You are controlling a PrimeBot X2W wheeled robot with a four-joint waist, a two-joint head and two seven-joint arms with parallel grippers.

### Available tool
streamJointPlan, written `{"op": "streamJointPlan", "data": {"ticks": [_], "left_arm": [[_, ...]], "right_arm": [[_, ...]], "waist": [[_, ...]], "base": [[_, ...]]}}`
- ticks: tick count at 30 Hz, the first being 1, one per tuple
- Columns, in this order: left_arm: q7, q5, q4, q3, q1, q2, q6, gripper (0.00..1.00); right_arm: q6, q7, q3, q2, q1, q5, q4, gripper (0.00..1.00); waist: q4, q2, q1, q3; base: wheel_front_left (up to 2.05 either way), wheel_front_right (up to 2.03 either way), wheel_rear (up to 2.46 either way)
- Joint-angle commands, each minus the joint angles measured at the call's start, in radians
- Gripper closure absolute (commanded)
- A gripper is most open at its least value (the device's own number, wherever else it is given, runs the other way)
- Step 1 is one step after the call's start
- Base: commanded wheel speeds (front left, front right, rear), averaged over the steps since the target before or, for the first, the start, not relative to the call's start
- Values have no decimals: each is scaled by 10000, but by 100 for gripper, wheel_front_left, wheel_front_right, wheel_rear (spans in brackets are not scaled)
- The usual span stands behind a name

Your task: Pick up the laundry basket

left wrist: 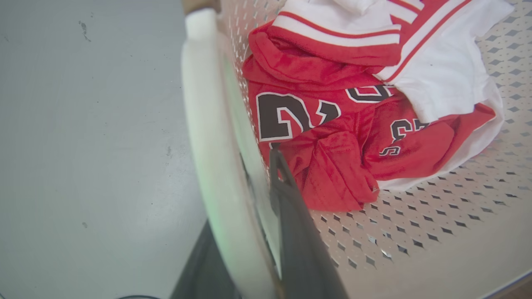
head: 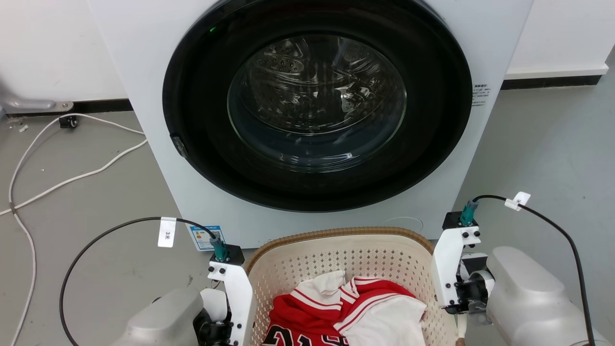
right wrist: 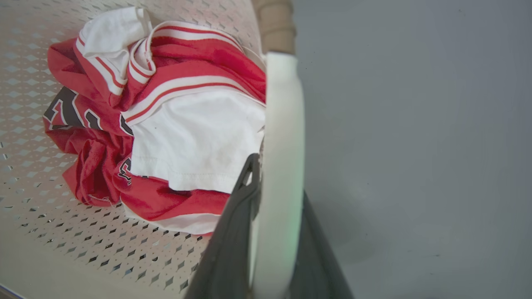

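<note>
Head view: the cream-white perforated plastic laundry basket with its brown woven-look rim [head: 336, 234] sits on the grey floor [head: 538, 158] at bottom centre. Its far rim is near the big white front-loading washing machine [head: 307, 120], so lift straight up, not forward. A loose white cable [head: 72, 178] lies well apart on your left. The crumpled red-and-white jerseys [head: 346, 307] inside are a soft, light load. I judge the basket light too, but thin plastic may flex, so raise both sides evenly

Left wrist view: your left gripper [left wrist: 245, 195] straddles the smooth white side handle [left wrist: 208, 124], dark fingers closed against it inside and outside, with bare floor beside it

Right wrist view: your right gripper [right wrist: 278, 195] clamps the opposite white handle [right wrist: 282, 124] likewise; the glossy plastic could slip
</note>
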Motion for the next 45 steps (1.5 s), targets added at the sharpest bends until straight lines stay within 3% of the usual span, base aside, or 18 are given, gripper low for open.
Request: {"op": "streamJointPlan", "data": {"ticks": [1, 45], "left_arm": [[1, 33, 0, -110, -94, 48, -113, 100], [-144, -278, 115, -407, -250, -4, -116, 100]], "right_arm": [[0, -77, 50, -92, -188, 49, -3, 100], [13, -215, 410, 17, -395, 732, 181, 100]], "waist": [[-5, 0, 0, 0], [-26, 0, 0, 16]], "base": [[0, 0, 0], [0, 0, 0]]}}
